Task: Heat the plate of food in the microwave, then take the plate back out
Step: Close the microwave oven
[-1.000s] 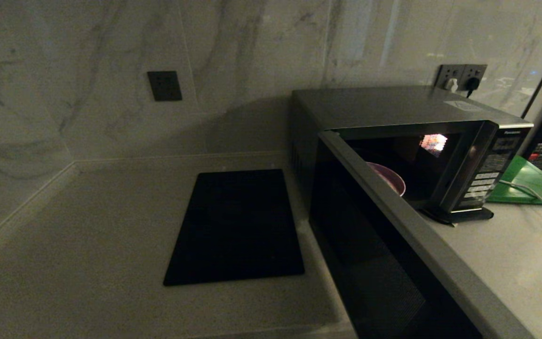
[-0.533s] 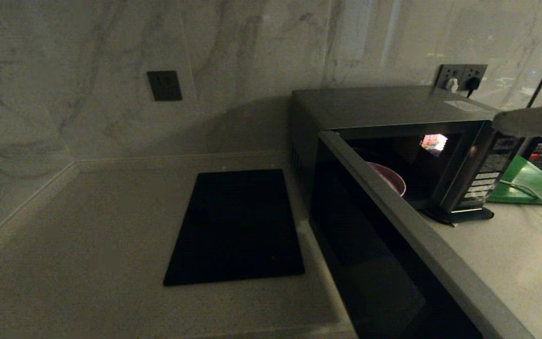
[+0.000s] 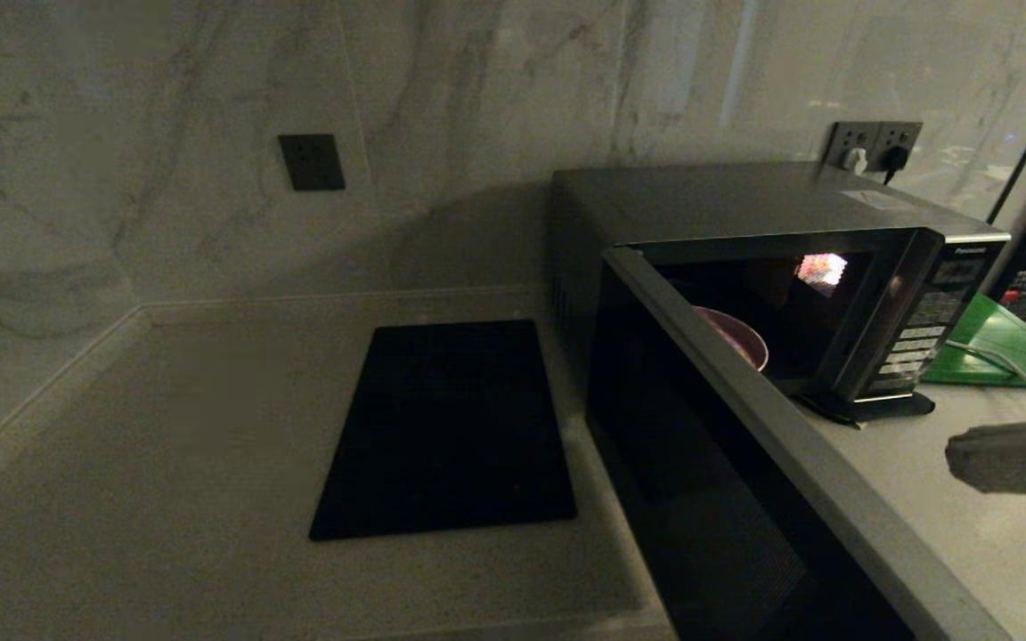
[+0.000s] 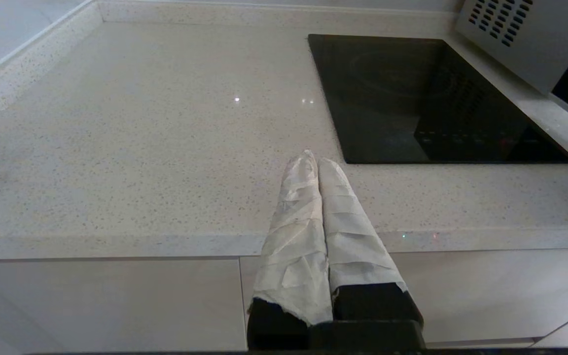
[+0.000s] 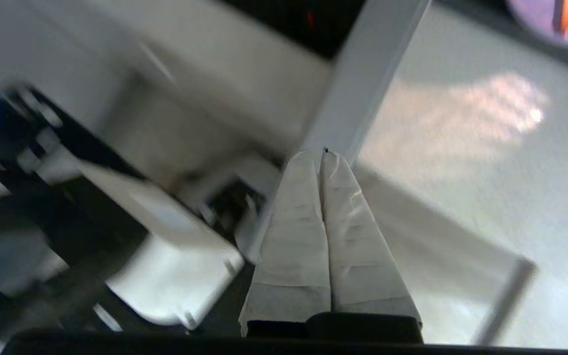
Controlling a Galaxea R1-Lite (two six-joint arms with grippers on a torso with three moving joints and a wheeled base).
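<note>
A: Which step is in hand?

B: I read it as the start of the retrieval, or the moment before shutting the door; I cannot tell which. The boxy black-and-silver microwave [image 3: 745,267] stands on the pale speckled stone bench [image 3: 166,427] with its dark glass door [image 3: 700,499] swung wide. The small round light-purple plate of food [image 3: 736,336] sits inside the cavity, half hidden behind the door's edge; my right wrist view shows an orange stick on it [image 5: 555,19].

A: And the arms?

B: My right gripper [image 3: 967,458], its cloth-wrapped fingers pressed together and holding nothing, hovers over the bench in front of the keypad panel, well apart from the plate. My left gripper [image 4: 313,162], likewise closed and empty, is parked at the bench's front edge near the flat glossy black rectangular slab [image 4: 427,93].

A: What does the next move call for?

B: For retrieval, I would spread the fingers, enter the cavity level, and pinch the shallow smooth rim.
</note>
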